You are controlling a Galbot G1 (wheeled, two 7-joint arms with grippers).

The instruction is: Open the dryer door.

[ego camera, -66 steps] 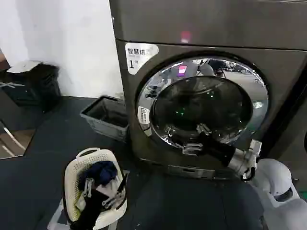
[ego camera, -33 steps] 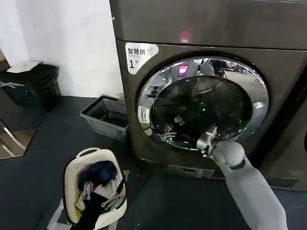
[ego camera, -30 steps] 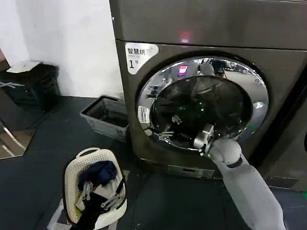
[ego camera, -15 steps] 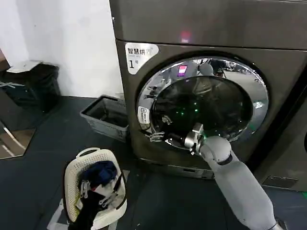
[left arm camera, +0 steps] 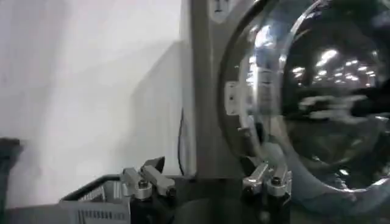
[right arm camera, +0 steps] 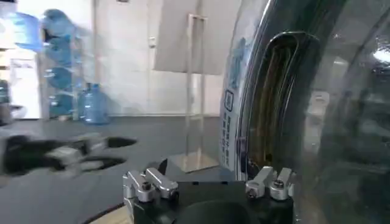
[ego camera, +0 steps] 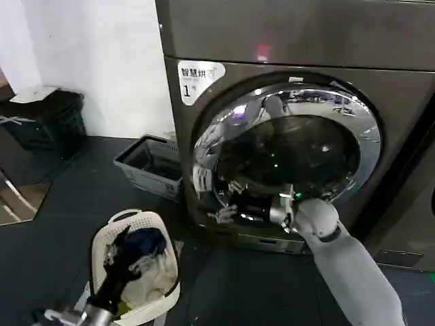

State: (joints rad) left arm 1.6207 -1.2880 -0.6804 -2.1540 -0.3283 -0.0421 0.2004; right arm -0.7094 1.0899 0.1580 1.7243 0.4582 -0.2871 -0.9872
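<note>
While the dryer door (ego camera: 285,153) angles outward leftward, the right tool (ego camera: 228,204), spread, hooks its rim.

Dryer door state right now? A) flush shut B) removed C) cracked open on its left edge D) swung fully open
C: the dryer door tilts out from the dryer with a dark gap along its left rim, and the right gripper is at its lower left edge.
</note>
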